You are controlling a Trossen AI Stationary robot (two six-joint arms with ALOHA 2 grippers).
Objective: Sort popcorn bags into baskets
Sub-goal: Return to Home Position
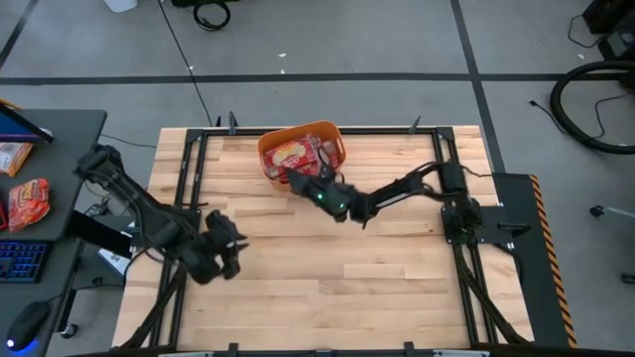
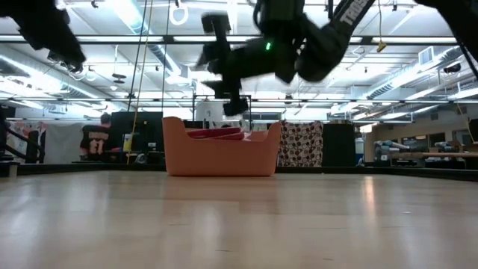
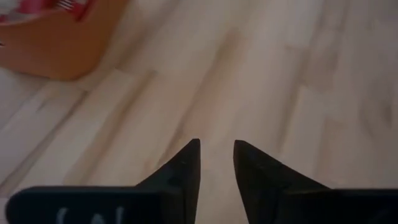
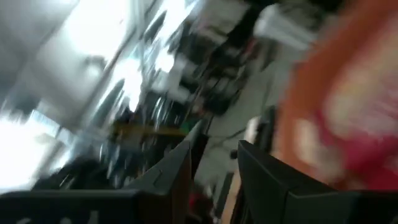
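The orange basket (image 1: 303, 151) stands at the table's far edge, also in the low view (image 2: 222, 149). Several red popcorn bags (image 1: 294, 155) lie inside it, and their tops show over the rim (image 2: 220, 134). My right gripper (image 1: 298, 181) hangs in the air just at the basket's near side, above rim height (image 2: 230, 104). It holds nothing, and its fingers stand close together (image 4: 221, 140). My left gripper (image 1: 230, 248) moves over the table's left part, empty, with its fingers close together (image 3: 216, 146) and bare wood beyond them. The basket's corner (image 3: 50, 43) shows in the left wrist view.
A side desk to the left of the table holds a puffy orange-red snack packet (image 1: 28, 203) and another packet (image 1: 12, 157). Bare wooden table top (image 1: 337, 288) stretches from the middle to the near edge. A black frame rail (image 1: 189, 198) runs round the table.
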